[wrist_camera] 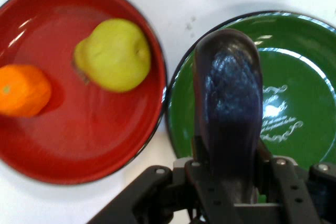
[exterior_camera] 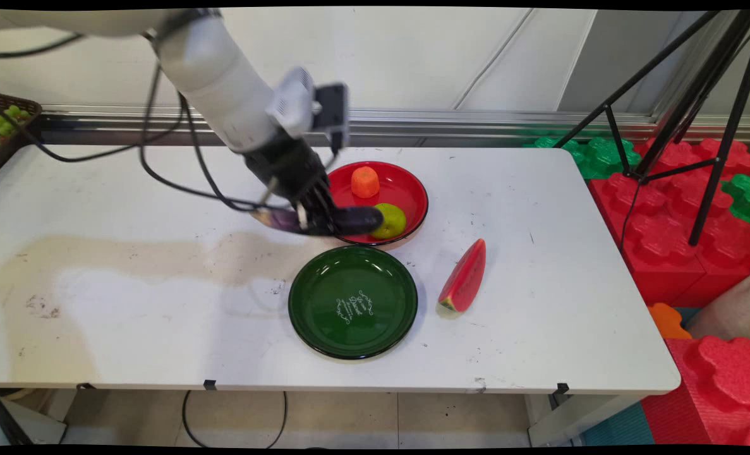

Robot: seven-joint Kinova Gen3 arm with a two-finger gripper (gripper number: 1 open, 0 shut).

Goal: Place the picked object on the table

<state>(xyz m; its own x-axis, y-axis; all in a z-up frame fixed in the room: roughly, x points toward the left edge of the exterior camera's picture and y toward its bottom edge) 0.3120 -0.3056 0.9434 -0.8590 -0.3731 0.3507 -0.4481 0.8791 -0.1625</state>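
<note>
Above plates, gripper (exterior_camera: 314,218) clamped round eggplant (wrist_camera: 227,103).

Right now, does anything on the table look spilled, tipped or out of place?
Nothing spilled or tipped. The table has a brownish stain on its left side. The gripper holds an eggplant above the plates.

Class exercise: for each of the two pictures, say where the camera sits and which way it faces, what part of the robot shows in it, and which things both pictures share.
Main view: fixed above the table's near side, facing down across it toward the wall; the white arm and gripper show.
Hand view: on the hand, looking down along the gripper; only its black linkage shows.
Shared: the eggplant in the gripper, red plate with pear and orange piece, green plate.
</note>
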